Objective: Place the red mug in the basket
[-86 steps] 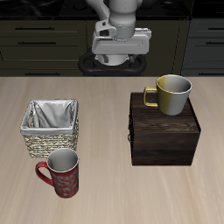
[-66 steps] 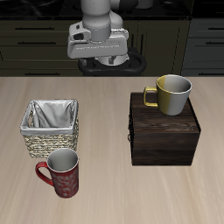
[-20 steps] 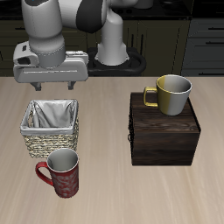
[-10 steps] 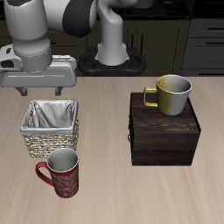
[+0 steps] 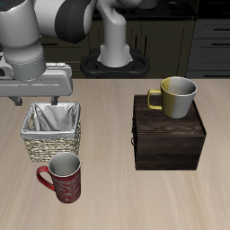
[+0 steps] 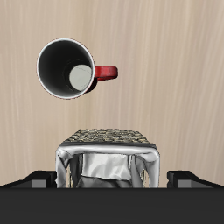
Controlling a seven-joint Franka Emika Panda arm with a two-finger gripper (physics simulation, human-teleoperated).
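Seen from the front, at the far-left of the frame: the tool (image 5: 37,97), hanging above the basket (image 5: 51,131), fingers spread wide and holding nothing, one fingertip showing over the basket's back rim and the other just outside its side wall. Below it, the tan wicker basket sitting flat on the pale wooden worktop (image 5: 108,198), grey-white cloth lining exposed. Just in front of the basket, nearer the worktop's front edge — the red mug (image 5: 63,178), upright, handle turned away from the wooden box, grey inside open to the camera; close to the wicker wall, contact not clear from this angle. Farther along, well apart from both, a dark wooden box (image 5: 167,133) carrying a grey mug (image 5: 174,97) with a yellow handle, upright near the box's back edge.

From the wrist camera: the red mug (image 6: 68,69) looked straight down into, dark interior with a pale disc at the bottom, red handle sticking out sideways; a narrow strip of bare wood between it and the basket (image 6: 108,157), whose woven rim and crumpled lining fill the space between the two dark finger pads (image 6: 41,178).
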